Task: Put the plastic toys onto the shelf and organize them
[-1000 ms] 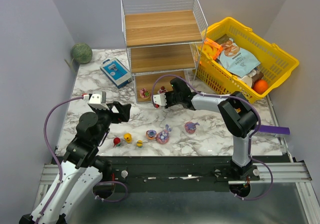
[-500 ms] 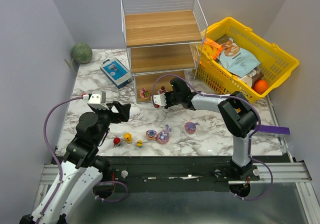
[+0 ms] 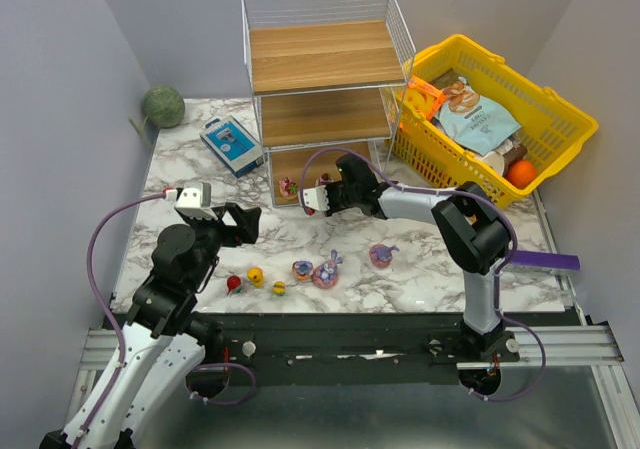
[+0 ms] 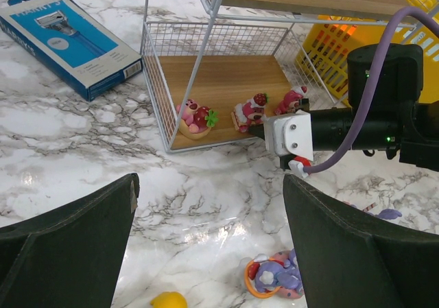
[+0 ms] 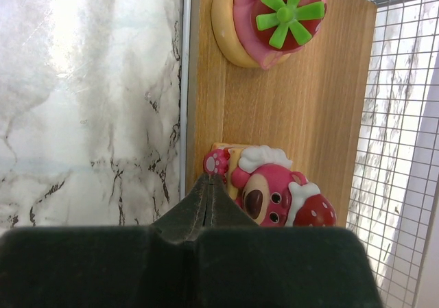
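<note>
Marbled tabletop (image 3: 290, 234) is spanned by the right gripper (image 5: 210, 183), pressed together at the front of the shelf (image 3: 320, 59), likely to nudge the cake toy (image 5: 269, 197); left gripper (image 4: 209, 205) is held spread.

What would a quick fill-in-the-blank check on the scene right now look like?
1. The plastic toys already on the shelf stand on its ___ tier.
2. That tier holds ___ of them.
3. The left gripper is ___.
4. The right gripper, at the shelf's front edge, is ___.
Missing words: bottom; three; open; shut.
</note>
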Controlling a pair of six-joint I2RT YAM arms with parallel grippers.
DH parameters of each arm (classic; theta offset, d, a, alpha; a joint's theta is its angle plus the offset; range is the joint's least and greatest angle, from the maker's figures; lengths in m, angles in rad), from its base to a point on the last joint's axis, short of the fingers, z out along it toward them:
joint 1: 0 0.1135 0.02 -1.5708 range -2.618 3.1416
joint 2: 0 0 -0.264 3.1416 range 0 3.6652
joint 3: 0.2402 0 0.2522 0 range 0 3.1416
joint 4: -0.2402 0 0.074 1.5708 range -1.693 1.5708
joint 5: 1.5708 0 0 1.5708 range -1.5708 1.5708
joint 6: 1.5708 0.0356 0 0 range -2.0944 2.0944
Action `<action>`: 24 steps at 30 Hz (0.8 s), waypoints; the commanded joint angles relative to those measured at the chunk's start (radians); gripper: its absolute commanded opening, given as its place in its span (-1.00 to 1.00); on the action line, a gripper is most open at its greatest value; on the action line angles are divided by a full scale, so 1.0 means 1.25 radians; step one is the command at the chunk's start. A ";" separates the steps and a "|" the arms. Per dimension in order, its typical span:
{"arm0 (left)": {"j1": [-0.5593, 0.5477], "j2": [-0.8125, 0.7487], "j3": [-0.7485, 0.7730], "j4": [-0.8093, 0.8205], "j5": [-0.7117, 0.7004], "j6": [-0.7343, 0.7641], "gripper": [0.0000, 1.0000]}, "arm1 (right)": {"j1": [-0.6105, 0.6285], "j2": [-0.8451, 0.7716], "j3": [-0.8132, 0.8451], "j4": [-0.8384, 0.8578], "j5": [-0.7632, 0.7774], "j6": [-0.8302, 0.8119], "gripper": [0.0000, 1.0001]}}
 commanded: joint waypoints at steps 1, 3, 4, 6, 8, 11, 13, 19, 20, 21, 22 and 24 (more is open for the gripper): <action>0.005 -0.009 -0.007 0.004 0.017 -0.002 0.87 | 0.005 0.025 0.023 -0.005 -0.003 0.006 -0.99; 0.005 -0.009 -0.007 0.004 0.019 -0.001 0.87 | 0.005 0.026 0.024 -0.004 0.001 0.005 -0.99; 0.005 -0.008 -0.006 0.003 0.019 -0.002 0.87 | 0.005 0.027 0.023 -0.004 0.001 0.004 -0.99; 0.005 -0.009 -0.007 0.004 0.017 -0.001 0.88 | 0.005 0.027 0.023 -0.004 0.002 0.002 -0.99; 0.005 -0.010 -0.006 0.004 0.019 -0.001 0.87 | 0.005 0.024 0.020 -0.004 0.002 0.000 -0.99; 0.005 -0.010 -0.006 0.003 0.019 0.000 0.87 | 0.005 0.021 0.018 -0.004 0.016 -0.005 -0.99; 0.005 -0.010 -0.006 0.004 0.019 -0.001 0.87 | 0.003 0.020 0.017 -0.002 0.021 -0.007 -0.99; 0.005 -0.009 -0.007 0.004 0.017 -0.001 0.87 | -0.002 0.022 0.019 -0.001 0.028 -0.016 -0.99; 0.005 -0.010 -0.007 0.004 0.019 -0.001 0.87 | -0.003 0.024 0.018 -0.001 0.033 -0.018 -0.99; 0.005 -0.010 -0.007 0.004 0.019 -0.001 0.87 | -0.005 0.024 0.018 -0.001 0.033 -0.018 -0.99; 0.005 -0.010 -0.007 0.003 0.017 -0.001 0.87 | -0.005 0.021 0.018 -0.001 0.033 -0.018 -0.99; 0.005 -0.010 -0.007 0.004 0.019 -0.001 0.87 | -0.006 0.020 0.015 0.001 0.029 -0.018 -0.99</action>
